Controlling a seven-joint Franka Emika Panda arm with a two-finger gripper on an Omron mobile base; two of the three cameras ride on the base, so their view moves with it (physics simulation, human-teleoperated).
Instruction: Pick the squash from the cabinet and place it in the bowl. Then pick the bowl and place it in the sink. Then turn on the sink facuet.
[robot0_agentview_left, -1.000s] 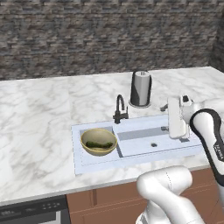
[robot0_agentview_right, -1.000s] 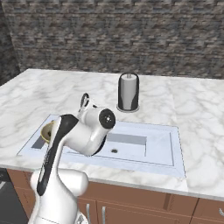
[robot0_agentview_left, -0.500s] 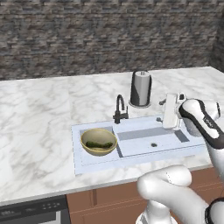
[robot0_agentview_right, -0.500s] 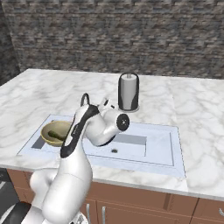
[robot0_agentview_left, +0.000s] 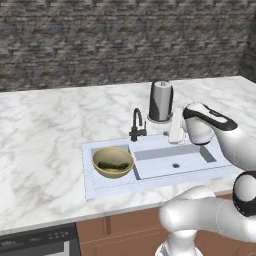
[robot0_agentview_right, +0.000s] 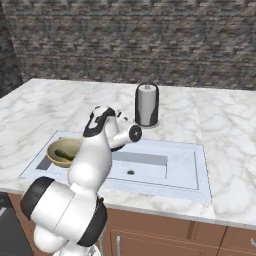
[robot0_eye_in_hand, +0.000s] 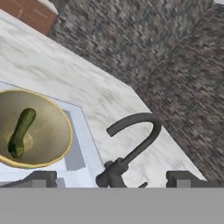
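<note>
A: From the left base view, where does the task stand?

B: The squash (robot0_agentview_left: 113, 164) lies inside the bowl (robot0_agentview_left: 113, 162), and the bowl sits in the left end of the sink (robot0_agentview_left: 150, 162), which is set into the counter (robot0_agentview_left: 45, 130) toward its front edge. Judging by that, the first two steps look done and the faucet step is in hand. The gripper (robot0_agentview_left: 175, 126) is at the sink's back rim, just right of the sink facuet (robot0_agentview_left: 137, 126) and in front of the grey canister (robot0_agentview_left: 160, 101).

A: And the right base view?

B: Same layout from the other side: the bowl (robot0_agentview_right: 63, 151) at the sink's (robot0_agentview_right: 185, 165) near-left end, the canister (robot0_agentview_right: 147, 104) behind the back rim. The robot's own arm covers the faucet here, so the gripper's jaws cannot be judged from it.

A: The hand view?

B: The gripper (robot0_eye_in_hand: 111, 179) has its two fingertips (robot0_eye_in_hand: 39, 178) spread wide, holding nothing. The faucet's (robot0_eye_in_hand: 131, 144) base sits between them, its arched spout curving above; whether anything touches cannot be told. The bowl (robot0_eye_in_hand: 33, 129) with the squash (robot0_eye_in_hand: 20, 132) is off to one side.

A: Next move?

B: Probably a short advance to reach the faucet's handle at its base and nudge it over; the handle looks small, so the aim must be careful.
</note>
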